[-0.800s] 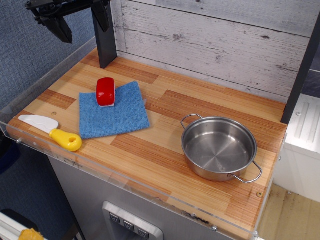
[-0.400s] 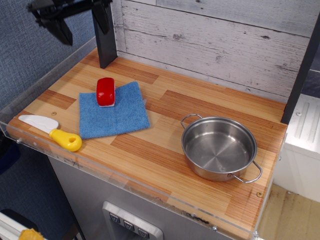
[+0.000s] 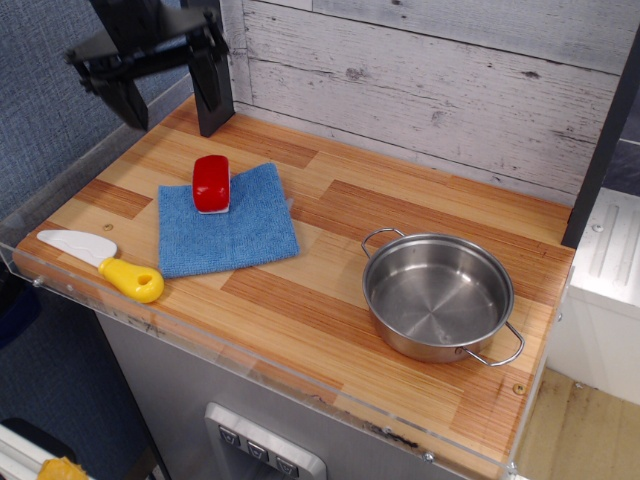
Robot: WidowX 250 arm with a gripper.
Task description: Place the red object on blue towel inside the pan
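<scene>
The red object [image 3: 211, 183], a small glossy red block with a white base, sits on the back left part of the blue towel [image 3: 235, 228], which lies flat on the wooden counter. The pan [image 3: 438, 296], round and shiny steel with two wire loop handles, stands empty at the right, well apart from the towel. My black gripper [image 3: 175, 105] hangs open and empty at the back left, above and behind the red object, touching nothing.
A white toy knife with a yellow handle [image 3: 100, 262] lies at the front left, beside the towel. A black post [image 3: 212, 110] stands at the back left against the plank wall. A clear acrylic rim [image 3: 250, 365] edges the counter.
My gripper has come down and a little to the right, toward the counter's back left. The red object, towel and pan have not moved.
</scene>
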